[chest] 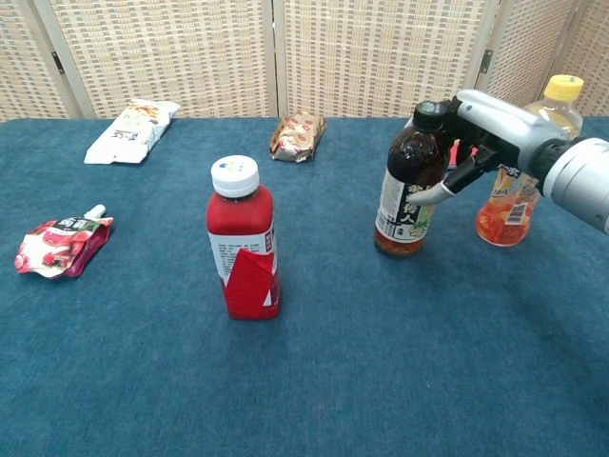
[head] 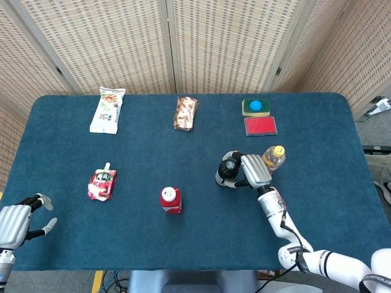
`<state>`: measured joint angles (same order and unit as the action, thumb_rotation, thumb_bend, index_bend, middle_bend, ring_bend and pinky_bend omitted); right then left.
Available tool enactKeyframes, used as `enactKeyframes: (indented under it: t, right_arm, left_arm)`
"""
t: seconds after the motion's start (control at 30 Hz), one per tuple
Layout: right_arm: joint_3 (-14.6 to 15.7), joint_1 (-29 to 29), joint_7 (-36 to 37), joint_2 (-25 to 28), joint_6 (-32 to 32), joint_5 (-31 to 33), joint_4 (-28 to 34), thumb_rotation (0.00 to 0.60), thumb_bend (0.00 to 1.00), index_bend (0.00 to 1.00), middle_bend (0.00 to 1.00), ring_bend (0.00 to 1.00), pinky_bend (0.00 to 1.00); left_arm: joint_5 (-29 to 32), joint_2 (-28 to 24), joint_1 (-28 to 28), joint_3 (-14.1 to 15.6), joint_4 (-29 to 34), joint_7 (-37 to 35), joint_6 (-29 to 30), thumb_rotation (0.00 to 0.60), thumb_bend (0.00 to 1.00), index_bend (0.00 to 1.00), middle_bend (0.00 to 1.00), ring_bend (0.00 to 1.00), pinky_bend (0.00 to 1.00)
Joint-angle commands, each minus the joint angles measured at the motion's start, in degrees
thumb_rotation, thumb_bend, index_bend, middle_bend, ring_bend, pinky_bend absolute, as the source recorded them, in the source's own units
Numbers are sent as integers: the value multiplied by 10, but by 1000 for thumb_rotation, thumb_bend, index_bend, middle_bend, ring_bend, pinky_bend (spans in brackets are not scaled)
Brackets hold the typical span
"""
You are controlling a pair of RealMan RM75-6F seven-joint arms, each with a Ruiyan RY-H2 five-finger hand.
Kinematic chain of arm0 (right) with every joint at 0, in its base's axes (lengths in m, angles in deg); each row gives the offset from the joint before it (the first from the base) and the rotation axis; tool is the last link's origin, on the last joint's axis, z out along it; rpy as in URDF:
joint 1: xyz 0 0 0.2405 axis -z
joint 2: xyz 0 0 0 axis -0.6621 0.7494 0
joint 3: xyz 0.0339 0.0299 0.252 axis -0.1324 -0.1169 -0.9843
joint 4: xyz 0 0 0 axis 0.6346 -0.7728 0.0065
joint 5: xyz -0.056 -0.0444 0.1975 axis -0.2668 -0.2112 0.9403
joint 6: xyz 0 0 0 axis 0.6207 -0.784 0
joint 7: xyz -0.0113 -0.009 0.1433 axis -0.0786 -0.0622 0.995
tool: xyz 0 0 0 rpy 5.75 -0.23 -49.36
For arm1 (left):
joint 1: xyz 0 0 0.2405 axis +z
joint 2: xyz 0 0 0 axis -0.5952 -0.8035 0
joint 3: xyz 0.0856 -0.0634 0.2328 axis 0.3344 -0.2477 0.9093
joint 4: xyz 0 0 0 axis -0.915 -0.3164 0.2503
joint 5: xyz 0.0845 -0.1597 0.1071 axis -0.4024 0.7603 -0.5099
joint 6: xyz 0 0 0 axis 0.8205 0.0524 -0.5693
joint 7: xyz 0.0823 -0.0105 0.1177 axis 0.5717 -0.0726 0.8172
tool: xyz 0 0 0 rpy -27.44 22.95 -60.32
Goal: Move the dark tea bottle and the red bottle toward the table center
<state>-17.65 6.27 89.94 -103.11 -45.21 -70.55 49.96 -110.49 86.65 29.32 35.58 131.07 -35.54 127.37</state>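
Now, progress: roughly half, as a judgement; one bottle is under way, the other untouched.
Dark tea bottle (chest: 412,195): upright on the tabletop (head: 317,140), right of the red bottle and slightly farther back, just left of a yellow-capped orange drink bottle (chest: 515,181).
Right hand (head: 255,171): wrapped around the dark tea bottle's upper body and neck, fingers curled on it in the chest view.
Red bottle (head: 170,200): standing upright with its white cap on, nothing touching it; it sits nearer the front edge than the tea bottle.
Left hand (head: 21,220): well to the left of the red bottle at the tabletop's front corner, fingers apart and holding nothing.
Done: the tea bottle appears close to the middle zone, though not released.
Left: letting go of the tea bottle, then shifting the red bottle back toward the middle.
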Motion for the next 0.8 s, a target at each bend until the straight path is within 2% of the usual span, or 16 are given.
enactKeyframes:
  t: [0.03, 0.5, 0.7, 0.8]
  right_arm:
    - [-3, -7, 1, -7, 6, 6, -10, 600, 105, 457, 583, 525, 648]
    - [-5, -16, 6, -19, 6, 15, -27, 600, 105, 457, 572, 524, 648]
    - [-2, -20, 14, -11, 19, 18, -25, 600, 98, 439, 448, 450, 645]
    - [1, -20, 16, -7, 24, 18, -24, 600, 85, 333, 368, 404, 626]
  left_arm:
    - [1, -1, 0, 0, 0, -2, 0, 600, 239, 508, 395, 416, 594]
    - [0, -4, 2, 0, 1, -7, 0, 600, 240, 508, 395, 416, 594]
    - [1, -5, 2, 0, 1, -6, 0, 600, 240, 508, 395, 416, 594]
    - [1, -5, 2, 1, 2, -6, 0, 600, 240, 508, 395, 416, 594]
